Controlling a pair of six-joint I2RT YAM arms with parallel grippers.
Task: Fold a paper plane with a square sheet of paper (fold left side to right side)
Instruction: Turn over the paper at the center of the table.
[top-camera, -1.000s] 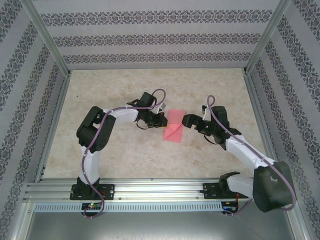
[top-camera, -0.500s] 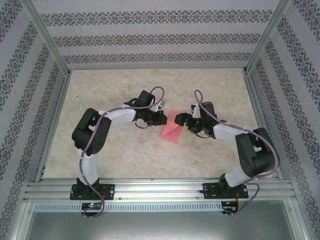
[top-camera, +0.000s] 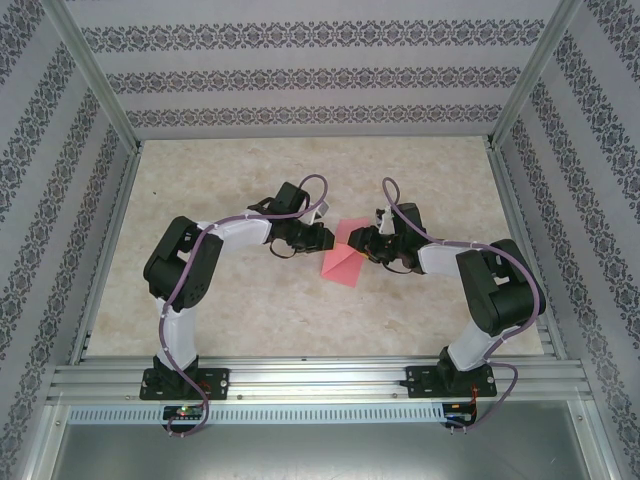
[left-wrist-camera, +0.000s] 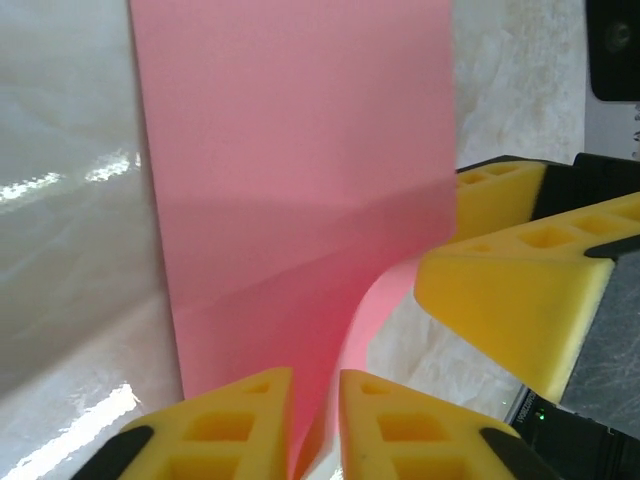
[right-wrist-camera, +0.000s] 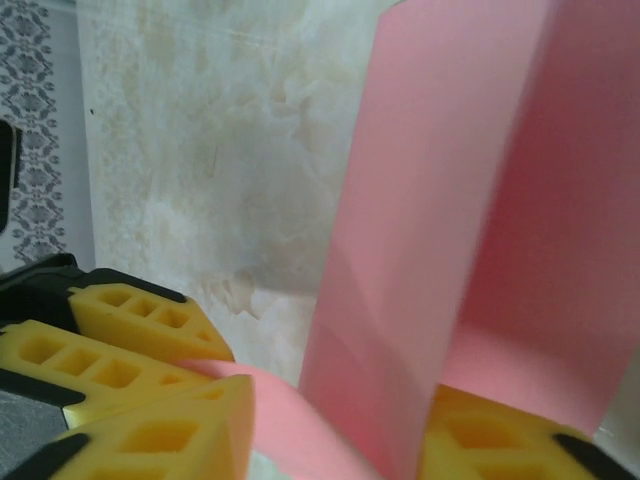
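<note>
- Top external: your right tool (top-camera: 370, 243) has swung onto the square sheet of paper (top-camera: 343, 260) between both arms, spread around its raised fold.
- Whether your left tool (left-wrist-camera: 315, 380) grips the opposite edge, you cannot tell.
- The fold looks ready to proceed.

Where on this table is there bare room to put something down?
Free: far strip of table below the back wall, and left side outside the left arm. Crowded: centre, where left pincer and right pincer meet the pink paper.

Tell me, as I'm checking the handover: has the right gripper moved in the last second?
Yes. From above, the right gripper has shifted left, away from the right aluminium frame post, to reach the thin salmon-pink square sheet of paper.
</note>
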